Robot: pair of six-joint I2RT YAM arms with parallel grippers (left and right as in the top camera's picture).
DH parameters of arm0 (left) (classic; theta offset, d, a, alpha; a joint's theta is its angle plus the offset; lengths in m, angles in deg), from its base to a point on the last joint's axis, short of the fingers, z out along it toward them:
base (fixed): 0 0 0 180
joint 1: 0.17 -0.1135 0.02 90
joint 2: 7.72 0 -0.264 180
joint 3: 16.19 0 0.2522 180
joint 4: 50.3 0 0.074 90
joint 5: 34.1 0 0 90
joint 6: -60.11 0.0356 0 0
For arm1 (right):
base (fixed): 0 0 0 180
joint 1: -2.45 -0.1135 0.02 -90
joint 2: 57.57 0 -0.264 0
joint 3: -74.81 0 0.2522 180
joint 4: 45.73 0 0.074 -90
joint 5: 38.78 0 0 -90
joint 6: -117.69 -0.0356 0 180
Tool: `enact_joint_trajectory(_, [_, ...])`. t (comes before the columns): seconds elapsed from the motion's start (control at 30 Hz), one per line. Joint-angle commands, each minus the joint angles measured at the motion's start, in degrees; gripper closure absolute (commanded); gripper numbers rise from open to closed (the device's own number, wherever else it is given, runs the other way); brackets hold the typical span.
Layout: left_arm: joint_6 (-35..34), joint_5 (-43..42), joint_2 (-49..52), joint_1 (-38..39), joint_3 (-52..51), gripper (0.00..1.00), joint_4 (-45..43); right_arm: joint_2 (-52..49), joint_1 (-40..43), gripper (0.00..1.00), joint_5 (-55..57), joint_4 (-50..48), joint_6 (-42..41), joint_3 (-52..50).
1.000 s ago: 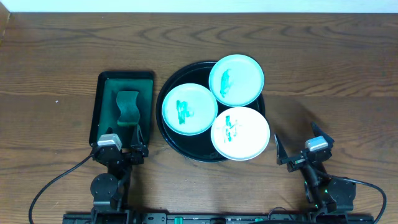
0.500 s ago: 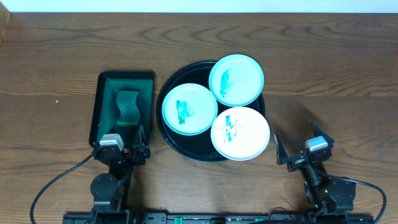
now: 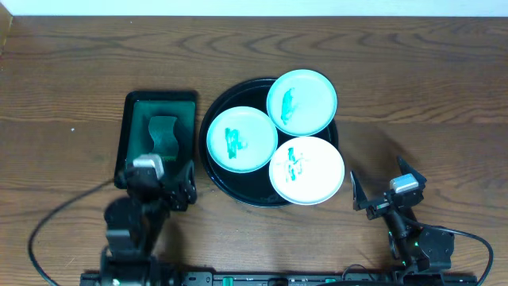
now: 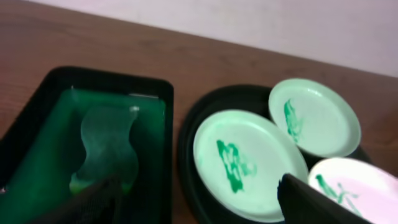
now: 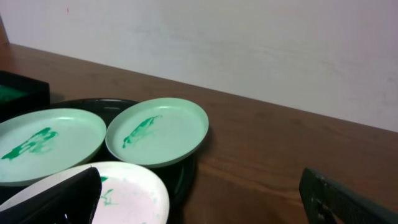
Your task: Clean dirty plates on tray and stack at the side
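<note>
Three plates with green smears lie on the round black tray (image 3: 228, 181): one at the left (image 3: 242, 139), one at the far right (image 3: 302, 102), one at the near right (image 3: 307, 171). The two right plates overhang the tray's rim. My left gripper (image 3: 155, 168) is open over the near end of the green tray, left of the black tray; its wrist view shows the left plate (image 4: 249, 162) ahead between the fingers (image 4: 310, 200). My right gripper (image 3: 382, 181) is open and holds nothing, just right of the near plate (image 5: 134, 193).
A dark green rectangular tray (image 3: 127, 127) stands left of the black tray with a green wavy sponge (image 3: 163, 135) in it. Bare wooden table (image 3: 413, 95) lies to the right and at the back. A pale wall (image 5: 249, 50) stands behind the table.
My left gripper has moved slightly right and up, still over the near end of the green tray. The right arm and the plates have not moved.
</note>
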Motion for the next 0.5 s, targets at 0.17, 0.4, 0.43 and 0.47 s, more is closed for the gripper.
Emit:
enact_joint_trajectory(0.17, [0.35,-1.44,30.18,0.5,31.01,0.2,23.1,0.17,1.27,0.01,0.33,0.31,0.79,-0.07])
enact_joint_trajectory(0.4, [0.35,-1.38,49.0,2.03,56.15,0.2,50.53,0.17,1.27,0.01,0.33,0.31,0.76,-0.07])
enact_joint_trajectory(0.43, [0.35,-1.38,50.82,2.03,58.64,0.2,53.35,0.17,1.27,0.01,0.33,0.31,0.79,-0.07])
enact_joint_trajectory(0.47, [0.35,-1.42,52.24,2.03,60.46,0.2,55.23,0.17,1.27,0.01,0.33,0.31,0.79,-0.07])
